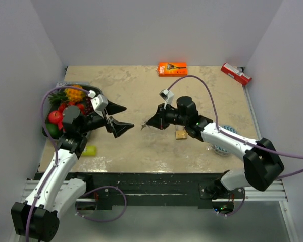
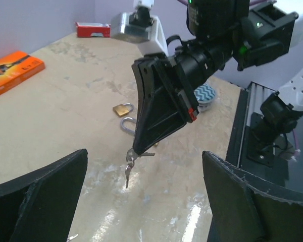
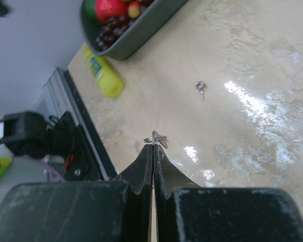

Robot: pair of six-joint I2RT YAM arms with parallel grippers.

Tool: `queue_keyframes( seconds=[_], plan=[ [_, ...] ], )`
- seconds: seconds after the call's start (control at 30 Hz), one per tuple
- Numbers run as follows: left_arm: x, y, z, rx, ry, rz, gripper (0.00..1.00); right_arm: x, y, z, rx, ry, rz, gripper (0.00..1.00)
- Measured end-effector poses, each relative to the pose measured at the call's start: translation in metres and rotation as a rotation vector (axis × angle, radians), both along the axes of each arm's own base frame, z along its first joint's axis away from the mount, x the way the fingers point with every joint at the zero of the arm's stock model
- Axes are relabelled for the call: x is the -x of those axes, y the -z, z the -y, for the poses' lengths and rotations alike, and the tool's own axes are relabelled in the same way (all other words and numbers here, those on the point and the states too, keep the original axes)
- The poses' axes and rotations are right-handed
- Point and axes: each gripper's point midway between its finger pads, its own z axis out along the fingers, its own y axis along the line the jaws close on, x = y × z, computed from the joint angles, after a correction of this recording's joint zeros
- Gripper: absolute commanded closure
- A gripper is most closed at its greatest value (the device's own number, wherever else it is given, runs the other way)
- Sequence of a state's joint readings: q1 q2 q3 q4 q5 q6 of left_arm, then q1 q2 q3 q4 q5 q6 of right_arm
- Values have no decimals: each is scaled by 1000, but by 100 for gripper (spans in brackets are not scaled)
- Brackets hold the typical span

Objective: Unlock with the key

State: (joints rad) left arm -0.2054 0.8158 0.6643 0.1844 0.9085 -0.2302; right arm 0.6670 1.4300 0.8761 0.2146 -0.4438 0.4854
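Key point(image 2: 128, 169): small bunch on a ring, pinched at the tip of the right gripper and hanging over the middle of the desk.
Right gripper point(image 3: 153, 146): jaws pressed fully together on the key ring, tip pointing toward the left arm.
Left gripper point(image 1: 130, 116): jaws spread wide, holding nothing, facing the key from just beside it.
Padlock point(image 2: 122, 109): brass, lying flat on the desk behind the right gripper, under that arm's wrist, apart from the key.
Desk point(image 1: 136, 91): beige, marbled top.
Fruit tray point(image 3: 141, 30): dark, at the left edge.
Yellow bottle point(image 1: 89, 150): lying just in front of the tray.
Orange box point(image 1: 172, 68): at the far edge.
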Motion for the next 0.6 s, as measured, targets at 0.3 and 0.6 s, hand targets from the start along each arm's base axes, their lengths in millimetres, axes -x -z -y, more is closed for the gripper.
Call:
queue_keyframes(
  seconds=[0.3,0.6],
  plan=[
    [12,22,19,-9,158,-103,10,43,-40,5,4,-231,74,100],
    [28,39,41,-21,285,-195,33,58,-49,7,32,-331,91,100]
  ],
)
